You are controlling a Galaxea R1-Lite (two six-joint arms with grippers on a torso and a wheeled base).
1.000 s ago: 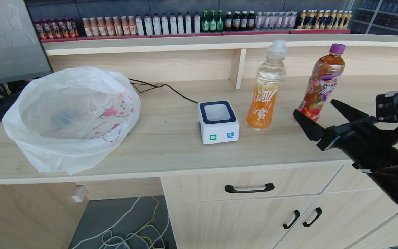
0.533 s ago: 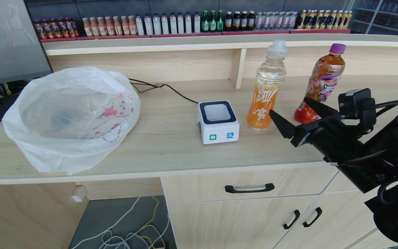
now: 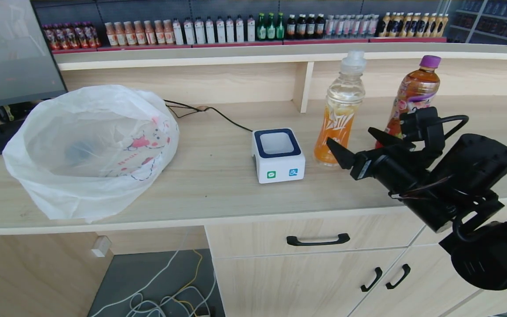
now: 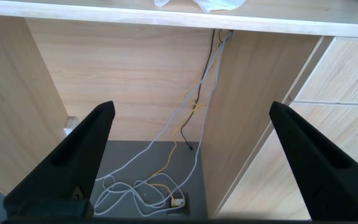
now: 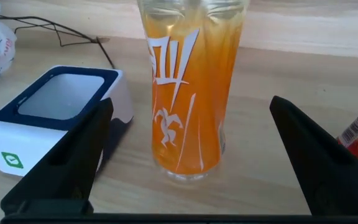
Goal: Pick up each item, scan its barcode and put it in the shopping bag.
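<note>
While right gripper point(image 3: 349, 135) gapes, orange bottle point(image 3: 340, 119) upright

An orange drink bottle point(image 3: 340, 114) with a clear cap stood upright on the counter point(image 3: 218, 185), just right of a white scanner point(image 3: 277, 155) (a small cube with a dark blue frame around its top window). A purple-capped bottle point(image 3: 414, 94) stood upright near it, farther right. A white plastic shopping bag point(image 3: 90, 149) sat open-mouthed at the counter's left end, well apart from the scanner.

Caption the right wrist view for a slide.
Open right gripper facing the orange drink bottle, barcode scanner beside it on the counter.
</note>
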